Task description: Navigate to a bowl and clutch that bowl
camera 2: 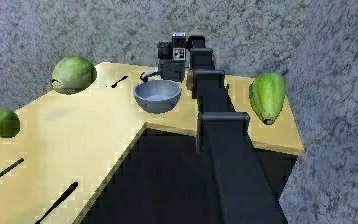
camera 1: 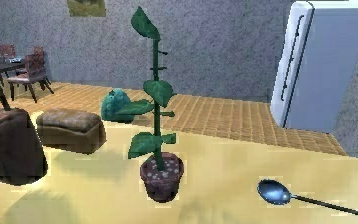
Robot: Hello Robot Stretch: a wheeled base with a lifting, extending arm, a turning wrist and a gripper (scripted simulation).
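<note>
A grey metal bowl [camera 2: 157, 96] sat upright on the pale yellow surface [camera 2: 87, 125], close to the inner corner of its edge, a spot the arm could probably get at without crossing much of the top. Just behind the bowl, in the arm side view, was the dark body of the jaws, at the far end of the arm [camera 2: 219, 130]. The arm was a dark bar stretched out across the surface, likely so as to bring the jaws to the bowl's far rim. Whether the jaws were spread or pressed together I could not tell, nor whether they held anything, since the bowl stood on the surface right by them. A round green fruit [camera 2: 73, 73] lay toward the view's left, and a long green fruit [camera 2: 268, 97] just right of the arm. In the forward view a potted plant [camera 1: 162, 180] and a blue spoon [camera 1: 274, 192] rested on the surface, with a white fridge [camera 1: 312, 65] beyond
</note>
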